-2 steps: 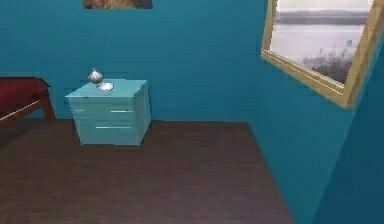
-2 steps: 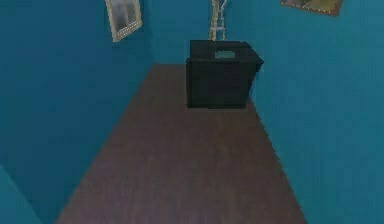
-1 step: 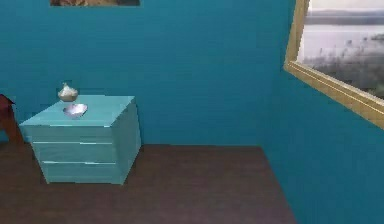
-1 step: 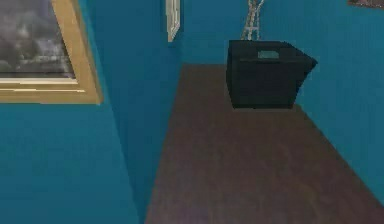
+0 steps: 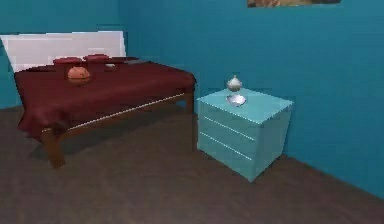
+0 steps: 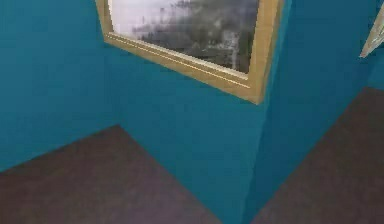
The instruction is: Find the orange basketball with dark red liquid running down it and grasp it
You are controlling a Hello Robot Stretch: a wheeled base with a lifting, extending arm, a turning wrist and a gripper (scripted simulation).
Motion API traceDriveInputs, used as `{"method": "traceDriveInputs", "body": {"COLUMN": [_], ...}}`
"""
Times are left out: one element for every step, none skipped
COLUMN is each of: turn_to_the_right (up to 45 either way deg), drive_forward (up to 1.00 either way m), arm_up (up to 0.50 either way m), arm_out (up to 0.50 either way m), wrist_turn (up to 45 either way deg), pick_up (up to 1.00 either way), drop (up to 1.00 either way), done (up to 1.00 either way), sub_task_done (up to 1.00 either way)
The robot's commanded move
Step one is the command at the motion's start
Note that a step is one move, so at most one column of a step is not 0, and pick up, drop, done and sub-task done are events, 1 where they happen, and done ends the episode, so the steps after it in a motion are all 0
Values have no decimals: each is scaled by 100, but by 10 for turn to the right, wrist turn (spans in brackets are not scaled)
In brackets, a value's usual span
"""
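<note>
An orange ball with dark markings (image 5: 79,75) lies on the dark red bed (image 5: 110,95), near the pillows (image 5: 83,63) at the forward view's left. Its shape and colour fit a basketball.
A light blue nightstand (image 5: 243,128) with drawers stands right of the bed, with a small round object (image 5: 234,84) and a flat pale item (image 5: 237,99) on top. Teal walls surround dark wood floor (image 5: 130,185). A large gold-framed picture (image 6: 190,40) hangs on the wall in the arm side view, by a wall corner.
</note>
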Motion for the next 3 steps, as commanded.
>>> {"method": "traceDriveInputs", "body": {"turn_to_the_right": [-390,0,0], "drive_forward": [0,100,55], "arm_up": [0,0,0], "arm_out": [0,0,0], "wrist_turn": [0,0,0], "pick_up": [0,0,0], "drop": [0,0,0], "done": [0,0,0], "sub_task_done": [0,0,0]}}
